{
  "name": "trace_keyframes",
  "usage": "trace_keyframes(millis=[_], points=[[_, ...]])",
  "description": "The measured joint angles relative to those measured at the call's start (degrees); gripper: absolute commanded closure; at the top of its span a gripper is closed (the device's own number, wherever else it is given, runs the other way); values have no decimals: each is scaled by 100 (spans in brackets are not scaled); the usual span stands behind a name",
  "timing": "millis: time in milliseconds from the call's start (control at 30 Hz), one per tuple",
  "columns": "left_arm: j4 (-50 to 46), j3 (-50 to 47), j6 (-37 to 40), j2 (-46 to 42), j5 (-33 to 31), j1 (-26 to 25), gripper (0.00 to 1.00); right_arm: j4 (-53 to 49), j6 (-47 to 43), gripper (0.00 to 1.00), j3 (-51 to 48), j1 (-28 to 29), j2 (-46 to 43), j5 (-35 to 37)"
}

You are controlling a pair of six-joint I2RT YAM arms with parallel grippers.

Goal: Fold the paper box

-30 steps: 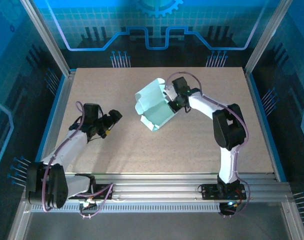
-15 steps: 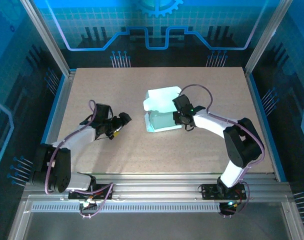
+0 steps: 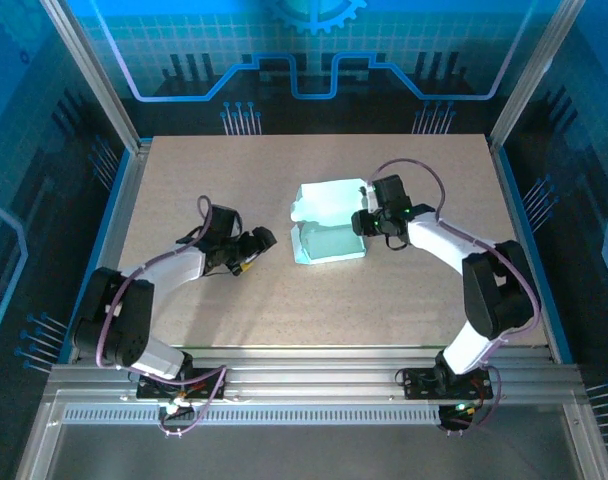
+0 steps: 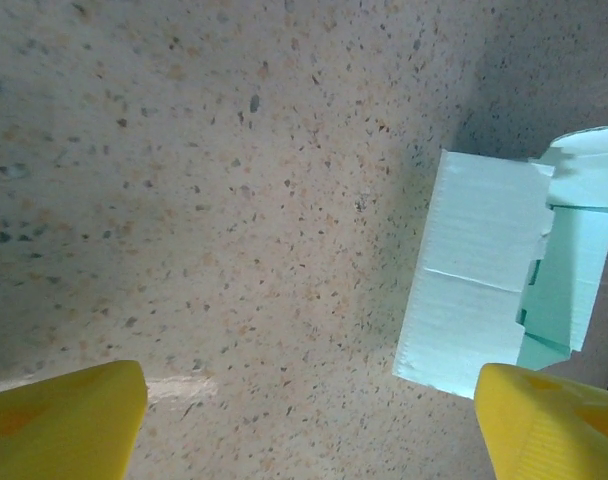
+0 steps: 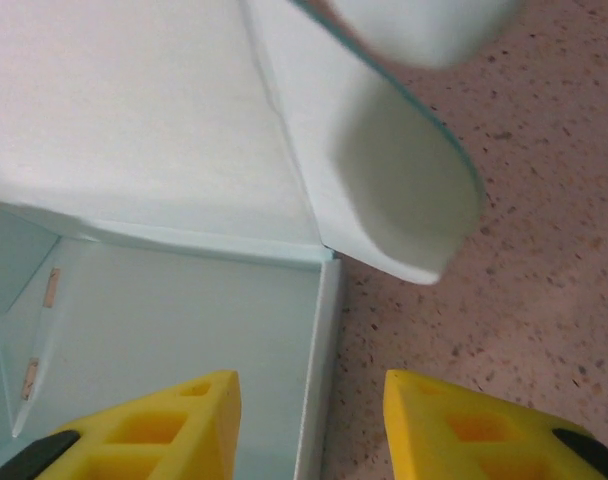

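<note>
Right gripper [image 5: 312, 390]: jaws parted, straddling one side wall of the paper box [image 3: 329, 225], not clamping it; left gripper [image 4: 309, 400]: jaws wide, empty, box just ahead; box: partly folded, flap loose, on table [image 3: 234, 300] between both grippers.

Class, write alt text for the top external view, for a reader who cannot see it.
A pale mint thin-card paper box, partly folded, lies near the middle of a speckled beige table. The right gripper is at the box's right side; the left gripper sits apart on its left.
</note>
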Motion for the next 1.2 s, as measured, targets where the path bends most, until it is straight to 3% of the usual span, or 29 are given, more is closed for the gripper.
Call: trace_keyframes(millis=[467,733,1000,1200], points=[[896,267,-293,1045,127,-468,26,42,-35,73,35,-9,496,-98],[1019,315,-575,1147,122,-490,24,39,-37,72,35,-9,629,-96],[1016,450,-800,1287,120,-516,25,44,-4,90,35,-11,732,-101],[1036,516,-767,1329,107,-573,24,92,9,94,7,-20,723,-101]])
